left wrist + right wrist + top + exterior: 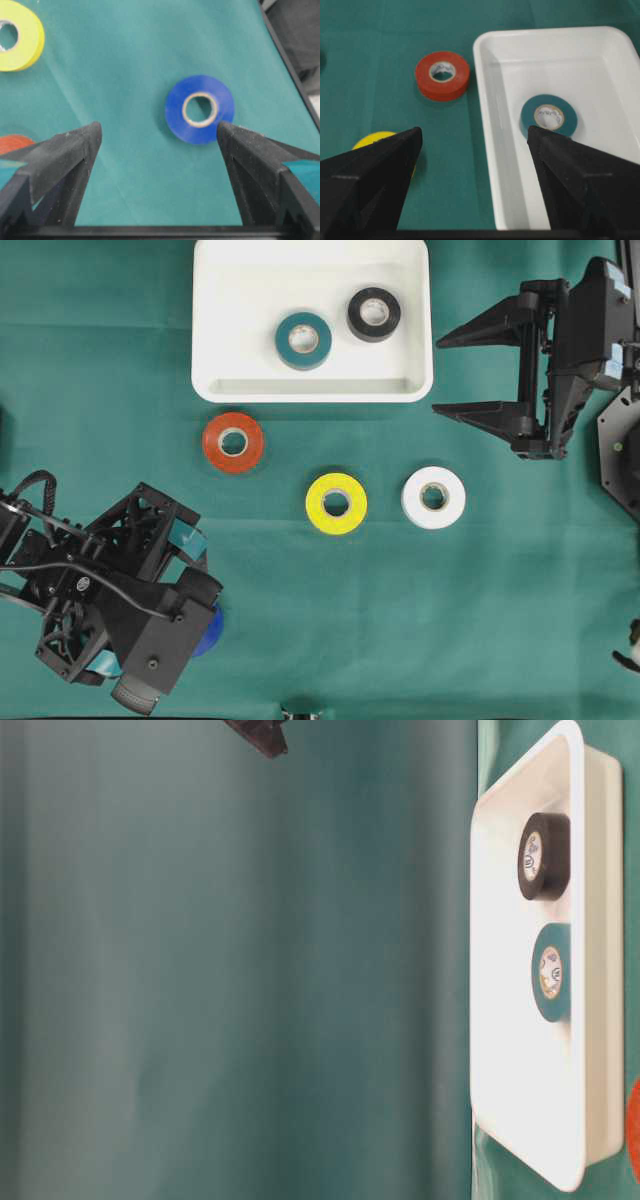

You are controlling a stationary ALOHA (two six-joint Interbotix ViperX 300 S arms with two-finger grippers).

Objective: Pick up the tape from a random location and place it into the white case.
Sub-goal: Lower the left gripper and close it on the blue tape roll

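Observation:
The white case lies at the top centre with a teal tape and a black tape inside. On the green cloth lie a red tape, a yellow tape and a white tape. A blue tape lies flat just ahead of my left gripper, close to its right fingertip. That gripper is open and holds nothing. My right gripper hovers open and empty beside the case's right end. Its wrist view shows the case rim between the jaws.
In the overhead view my left arm covers most of the blue tape near the front left. The table-level view shows the case on its side with the black tape and teal tape.

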